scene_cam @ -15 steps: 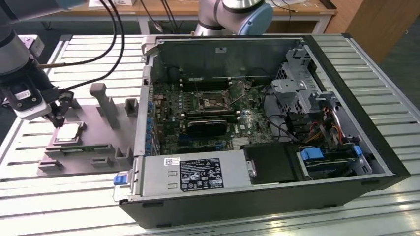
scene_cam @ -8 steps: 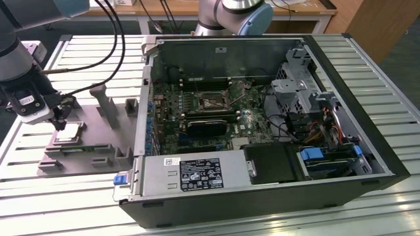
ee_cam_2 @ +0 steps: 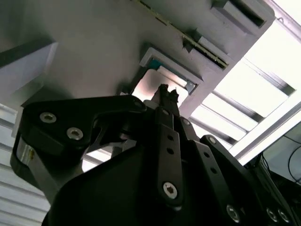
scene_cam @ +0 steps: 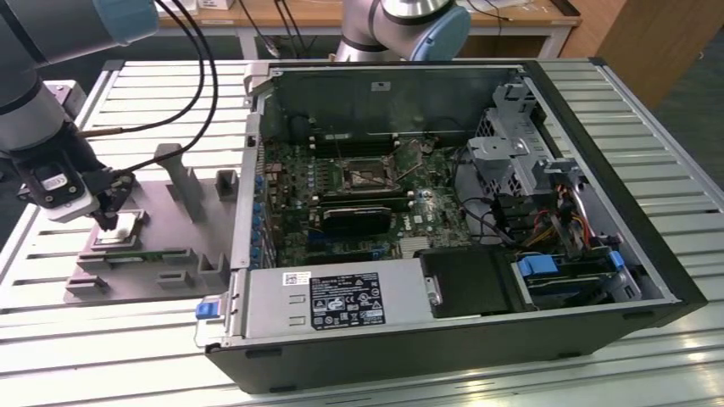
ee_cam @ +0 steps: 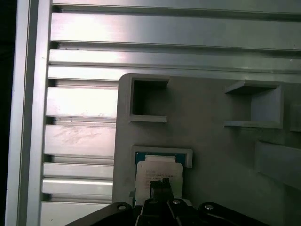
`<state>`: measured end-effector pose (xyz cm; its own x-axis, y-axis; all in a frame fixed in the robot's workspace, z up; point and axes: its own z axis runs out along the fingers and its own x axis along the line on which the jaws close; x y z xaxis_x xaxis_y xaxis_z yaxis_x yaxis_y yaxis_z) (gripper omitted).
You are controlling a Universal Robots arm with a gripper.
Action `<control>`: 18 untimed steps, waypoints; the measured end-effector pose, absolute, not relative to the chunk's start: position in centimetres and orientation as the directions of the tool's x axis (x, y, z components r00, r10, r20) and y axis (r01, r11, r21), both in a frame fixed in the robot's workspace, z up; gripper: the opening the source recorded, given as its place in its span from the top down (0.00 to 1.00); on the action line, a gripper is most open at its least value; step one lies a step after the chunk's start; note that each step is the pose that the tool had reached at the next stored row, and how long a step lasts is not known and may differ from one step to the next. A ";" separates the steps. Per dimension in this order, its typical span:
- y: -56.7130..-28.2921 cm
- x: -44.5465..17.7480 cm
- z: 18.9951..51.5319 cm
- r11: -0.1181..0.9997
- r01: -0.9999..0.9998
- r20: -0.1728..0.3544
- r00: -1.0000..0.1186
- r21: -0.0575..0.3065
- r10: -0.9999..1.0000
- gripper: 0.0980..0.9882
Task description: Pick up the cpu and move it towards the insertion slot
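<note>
Exterior view first: gripper (scene_cam: 108, 219) hangs over the cpu (scene_cam: 122, 229), which lies in its nest on the grey fixture plate (scene_cam: 158, 233), with the insertion slot (scene_cam: 364, 174) well apart from the jaws inside the computer case (scene_cam: 633, 186). Second wrist view: jaws pressed together on nothing, the cpu (ee_cam_2: 153, 84) just beyond their tips. First wrist view: tips over the chip's near edge (whether they touch it is hidden by the fingers themselves). Jaws this close together cannot straddle the chip, so descending like this would likely press or skew it in its nest.
</note>
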<state>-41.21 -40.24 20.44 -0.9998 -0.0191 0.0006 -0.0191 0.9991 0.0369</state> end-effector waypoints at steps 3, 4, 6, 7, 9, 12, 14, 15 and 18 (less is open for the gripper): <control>-40.2 -41.2 20.4 0.999 -0.019 0.001 -1.000 0.037 -0.019 1.00; -40.2 -41.2 20.4 0.999 -0.019 0.001 -1.000 0.037 -0.019 1.00; -40.2 -41.2 20.4 0.999 -0.019 0.001 -1.000 0.037 -0.020 1.00; -40.2 -41.2 20.4 0.999 -0.020 0.001 -1.000 0.037 -0.020 0.98; -40.2 -41.2 20.4 0.999 -0.020 0.001 -1.000 0.037 -0.020 0.85; -40.2 -41.2 20.4 0.999 -0.020 0.001 -1.000 0.037 -0.020 0.72; -40.2 -41.2 20.4 0.999 -0.020 0.001 -1.000 0.037 -0.020 0.65; -40.2 -41.2 20.4 0.999 -0.020 0.001 -1.000 0.037 -0.020 0.65; -40.2 -41.2 20.4 0.999 -0.020 0.001 -1.000 0.037 -0.020 0.52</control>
